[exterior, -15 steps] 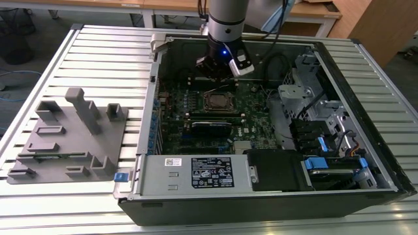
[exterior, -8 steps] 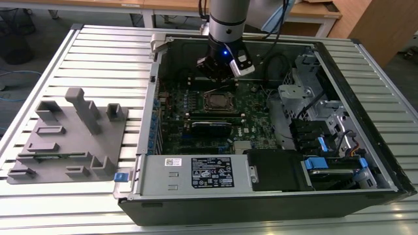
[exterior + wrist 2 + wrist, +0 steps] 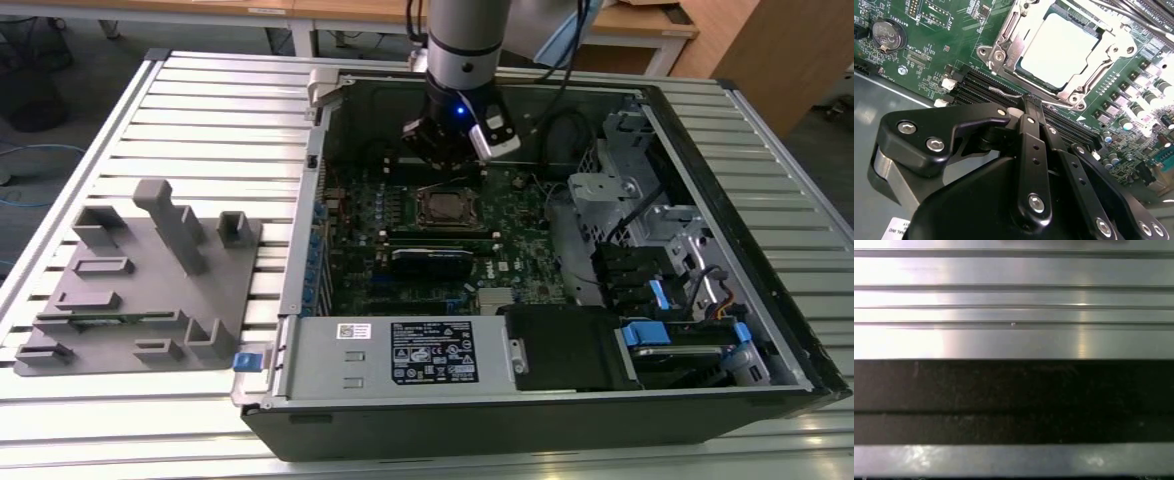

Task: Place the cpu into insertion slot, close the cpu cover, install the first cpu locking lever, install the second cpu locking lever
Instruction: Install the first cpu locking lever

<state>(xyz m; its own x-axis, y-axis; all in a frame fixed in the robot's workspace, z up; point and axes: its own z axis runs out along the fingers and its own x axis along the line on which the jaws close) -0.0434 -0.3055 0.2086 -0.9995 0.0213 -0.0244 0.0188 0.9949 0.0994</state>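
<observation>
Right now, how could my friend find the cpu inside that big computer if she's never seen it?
Find the open computer case lying on the slatted metal table, then its green motherboard. Near the board's middle sits the cpu: a flat, pale silvery square ringed by a shiny metal frame, unlike the long black slots beside it.

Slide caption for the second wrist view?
Shut gripper beside the insertion slot; cpu seated, cpu cover down over it.
</observation>
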